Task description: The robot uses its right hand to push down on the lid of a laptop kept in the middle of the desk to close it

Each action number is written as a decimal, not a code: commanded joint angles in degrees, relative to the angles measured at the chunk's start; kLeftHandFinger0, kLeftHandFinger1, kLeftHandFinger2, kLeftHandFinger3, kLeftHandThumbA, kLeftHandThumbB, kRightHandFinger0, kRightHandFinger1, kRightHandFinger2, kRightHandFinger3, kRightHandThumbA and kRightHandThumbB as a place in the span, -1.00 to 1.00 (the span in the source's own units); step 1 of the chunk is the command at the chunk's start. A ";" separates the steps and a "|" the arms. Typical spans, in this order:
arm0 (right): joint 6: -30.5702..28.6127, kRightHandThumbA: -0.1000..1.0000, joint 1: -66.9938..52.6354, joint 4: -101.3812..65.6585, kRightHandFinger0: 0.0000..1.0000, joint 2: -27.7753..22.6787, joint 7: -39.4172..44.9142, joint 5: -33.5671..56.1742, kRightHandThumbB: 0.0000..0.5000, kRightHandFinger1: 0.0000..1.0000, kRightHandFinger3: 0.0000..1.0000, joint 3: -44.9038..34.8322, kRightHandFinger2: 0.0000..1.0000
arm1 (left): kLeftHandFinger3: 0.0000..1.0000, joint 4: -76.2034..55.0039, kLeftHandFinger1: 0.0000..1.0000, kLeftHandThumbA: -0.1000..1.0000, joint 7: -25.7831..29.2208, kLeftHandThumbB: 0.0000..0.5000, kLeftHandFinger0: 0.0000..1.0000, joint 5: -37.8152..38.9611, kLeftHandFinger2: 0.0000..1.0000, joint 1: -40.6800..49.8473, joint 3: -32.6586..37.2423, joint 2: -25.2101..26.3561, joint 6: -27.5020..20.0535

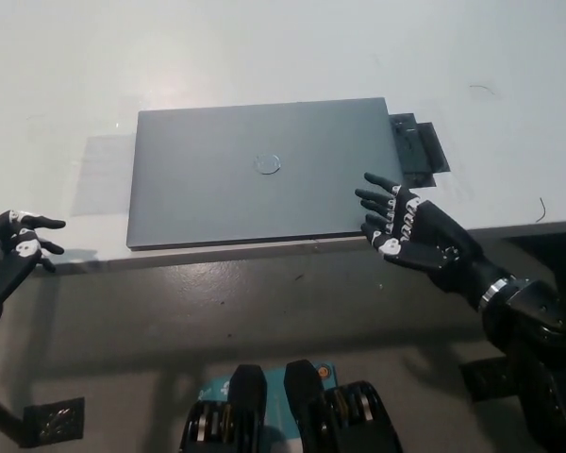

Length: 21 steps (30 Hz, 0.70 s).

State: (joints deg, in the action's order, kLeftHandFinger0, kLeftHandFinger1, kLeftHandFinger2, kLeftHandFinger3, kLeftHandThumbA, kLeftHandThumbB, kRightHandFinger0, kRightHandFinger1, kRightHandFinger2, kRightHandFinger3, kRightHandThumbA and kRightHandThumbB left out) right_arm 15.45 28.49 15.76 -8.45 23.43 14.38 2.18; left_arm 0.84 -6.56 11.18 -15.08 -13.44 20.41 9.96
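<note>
A grey laptop (259,172) lies flat in the middle of the white desk (264,47), its lid fully down with a round logo on top. My black right hand (404,229) is open with fingers spread, hovering at the laptop's front right corner, near the desk's front edge. I cannot tell whether it touches the lid. My black left hand (8,257) rests open at the far left, below the desk edge and well away from the laptop.
A small dark flat piece (418,148) sticks out from under the laptop's right side. A thin dark wire bit (540,209) lies near the desk's right edge. Grey floor shows below the desk front.
</note>
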 commanded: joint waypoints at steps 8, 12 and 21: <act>11.13 0.16 -2.75 -21.60 1.00 -6.28 1.84 8.73 0.27 1.00 1.00 -5.91 0.93 | 0.11 -0.72 -0.24 -0.90 -0.84 -0.33 -0.39 0.42 0.03 -0.83 -0.57 1.48 -1.50; 10.44 0.17 -8.69 -27.11 1.00 -10.08 2.61 10.95 0.15 1.00 1.00 -9.36 0.97 | 0.13 -1.80 -0.23 -0.92 -0.38 -0.36 -0.37 0.12 0.07 -0.81 -0.56 1.65 0.29; 7.03 0.13 -19.74 -27.33 1.00 -13.77 0.76 14.03 0.27 1.00 1.00 -20.39 0.98 | 0.05 -0.44 -0.30 -0.97 -0.97 -0.33 -0.41 1.17 -0.04 -1.27 -1.02 1.42 -1.06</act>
State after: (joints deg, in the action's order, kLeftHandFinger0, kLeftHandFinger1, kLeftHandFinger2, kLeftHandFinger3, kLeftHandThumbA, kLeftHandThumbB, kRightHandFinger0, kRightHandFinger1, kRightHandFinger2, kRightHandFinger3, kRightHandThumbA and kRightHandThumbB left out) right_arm 24.48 9.83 -9.83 -20.73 24.38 24.31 -14.96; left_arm 0.82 -6.68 11.20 -15.01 -13.63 20.44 10.41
